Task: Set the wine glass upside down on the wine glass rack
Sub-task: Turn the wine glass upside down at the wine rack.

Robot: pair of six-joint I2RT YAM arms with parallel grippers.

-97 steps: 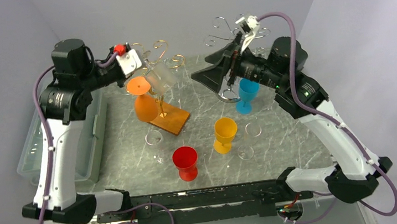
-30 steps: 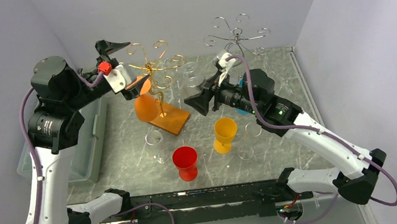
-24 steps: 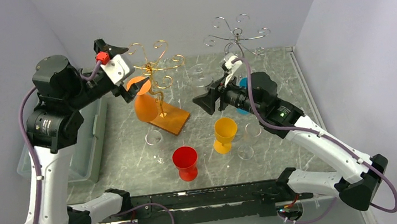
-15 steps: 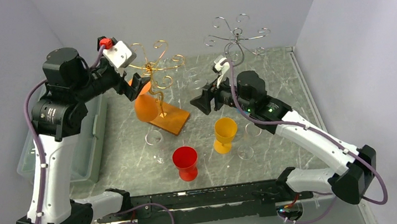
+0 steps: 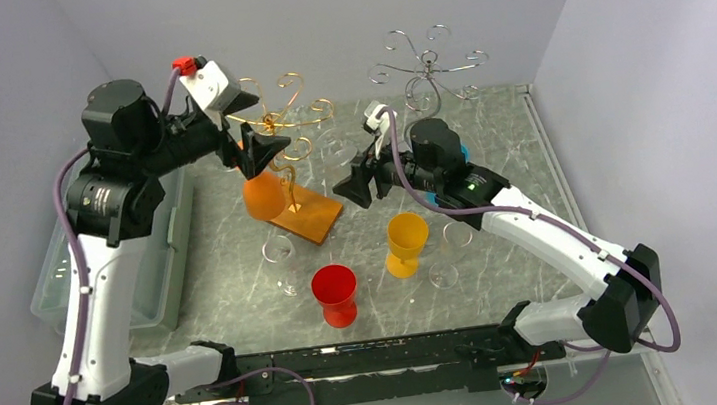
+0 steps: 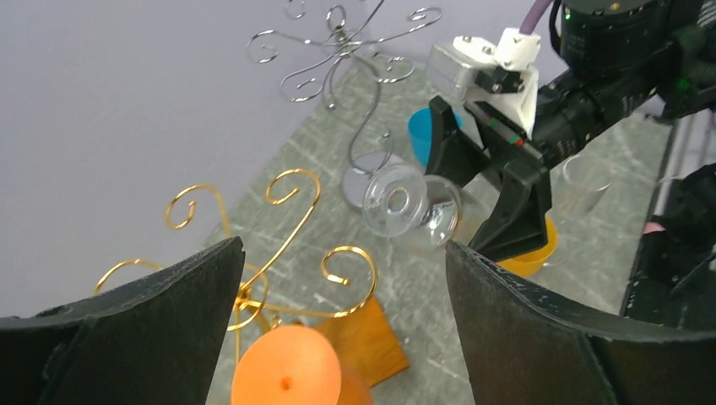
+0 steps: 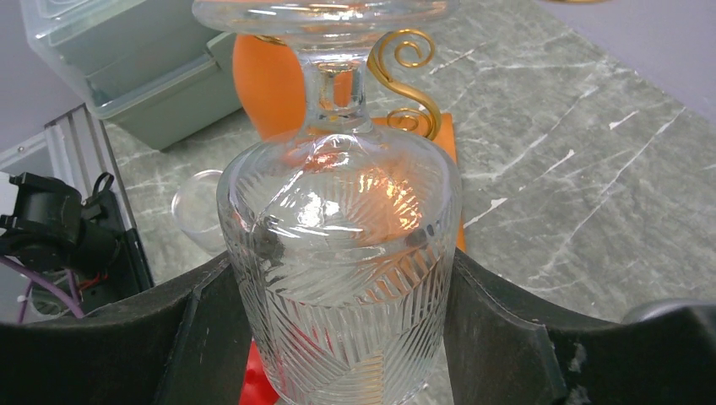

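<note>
While our right gripper (image 7: 333, 354) squeezes the glass (image 7: 338, 278) by its bowl, foot out past the fingertips (image 7: 169, 354), our left gripper (image 6: 342, 278) hangs wide apart, empty. We think we are carrying it to the rack (image 5: 308, 216); next our left gripper must close on the glass

Clear wine glass (image 7: 338, 287), etched chevrons; gold rack (image 5: 273, 121); orange glass (image 5: 262, 198); grey-veined table (image 5: 232, 276)

Right arm: swung down and left, off the silver rack (image 5: 427, 60) to mid-table. Right gripper (image 5: 344, 179), clamped on the clear wine glass (image 7: 338, 253), now points at the gold rack (image 5: 290, 119). Left gripper (image 5: 259, 122): shifted right, jaws wide, lower finger now covering the orange glass (image 5: 263, 197) foot
</note>
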